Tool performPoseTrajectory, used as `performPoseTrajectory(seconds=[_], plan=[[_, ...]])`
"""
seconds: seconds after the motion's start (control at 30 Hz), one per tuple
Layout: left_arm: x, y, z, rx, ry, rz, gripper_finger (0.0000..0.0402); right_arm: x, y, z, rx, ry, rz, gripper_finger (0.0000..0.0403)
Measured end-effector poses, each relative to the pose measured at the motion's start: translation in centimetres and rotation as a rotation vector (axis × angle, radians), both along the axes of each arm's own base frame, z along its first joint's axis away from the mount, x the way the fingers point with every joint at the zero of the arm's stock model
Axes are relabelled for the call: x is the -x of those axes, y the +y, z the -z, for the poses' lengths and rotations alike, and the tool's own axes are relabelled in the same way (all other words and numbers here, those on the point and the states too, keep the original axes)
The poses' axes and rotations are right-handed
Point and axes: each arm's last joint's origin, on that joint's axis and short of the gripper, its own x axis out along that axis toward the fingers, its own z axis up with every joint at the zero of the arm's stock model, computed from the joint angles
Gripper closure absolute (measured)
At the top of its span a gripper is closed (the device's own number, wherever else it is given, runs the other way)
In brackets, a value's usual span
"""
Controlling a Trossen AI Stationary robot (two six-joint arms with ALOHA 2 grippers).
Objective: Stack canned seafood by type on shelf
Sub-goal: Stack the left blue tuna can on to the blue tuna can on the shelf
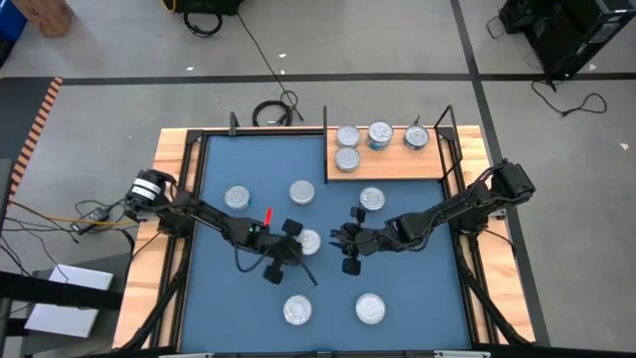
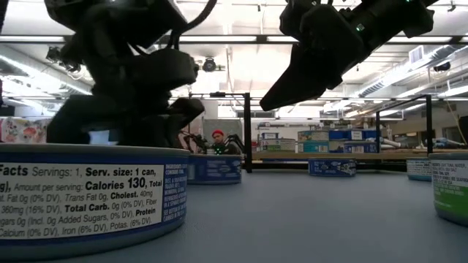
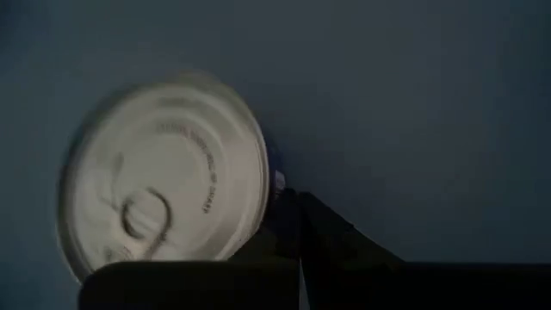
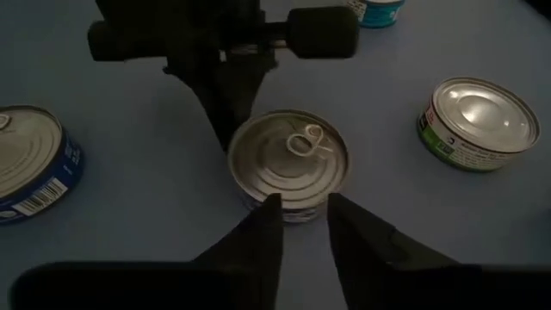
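Flanking the mid-mat tin [image 1: 310, 241], left gripper [image 1: 295, 232] sat w/ fingers closed beside it; right gripper [image 1: 345, 239], fingers narrowly parted, held nothing. Four tins [image 1: 348, 136] stood on shelf [image 1: 397, 165], far right.

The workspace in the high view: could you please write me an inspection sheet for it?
Surface: blue mat on a wood-edged table.
Job's things: four tins on the wooden board; seven more on the mat, the middle tin between the two grippers.
Clutter: nothing seen.
Grippers: left gripper shut, tips beside the middle tin; right gripper open, pointing at that tin, not holding it.
Cables: black coil on the floor beyond the table; orange lead near the left arm's base.
Surroundings: grey floor, black equipment, cardboard box.
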Motion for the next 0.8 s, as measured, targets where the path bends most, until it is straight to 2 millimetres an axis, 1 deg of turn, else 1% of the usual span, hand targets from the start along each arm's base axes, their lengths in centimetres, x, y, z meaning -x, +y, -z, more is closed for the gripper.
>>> performPoseTrajectory(seconds=[0.1, 0.2, 0.33, 0.43, 0.57, 0.63, 0.8], plan=[[-0.4, 0.6, -0.3, -0.010, -0.040, 0.004, 0.0401, -0.1, 0.0, -0.2, 0.002, 0.001, -0.002, 0.0272], [-0.8, 1.1, -0.6, -0.020, -0.078, 0.005, 0.0401, -0.6, 0.2, -1.0, 0.013, -0.020, -0.018, 0.0257], [-0.8, 1.5, -0.5, -0.023, -0.065, -0.012, 0.0401, -0.9, 0.1, -1.5, 0.047, 0.006, -0.035, 0.0251], [-0.4, 1.6, -0.9, -0.028, -0.084, -0.027, 0.0401, -1.1, -0.1, -2.0, 0.056, 0.035, -0.030, 0.0252], [1.2, 2.0, -2.1, 0.011, -0.152, -0.066, 0.0401, -1.4, -0.3, -2.5, 0.068, 0.042, -0.043, 0.0253], [2.5, 2.3, -2.7, 0.037, -0.202, -0.087, 0.0401, -1.7, -0.5, -2.9, 0.058, 0.036, -0.057, 0.0252], [5.3, 3.3, -4.4, 0.132, -0.378, -0.142, 0.0401, -2.3, -0.9, -3.9, 0.074, 0.040, -0.071, 0.0253]])
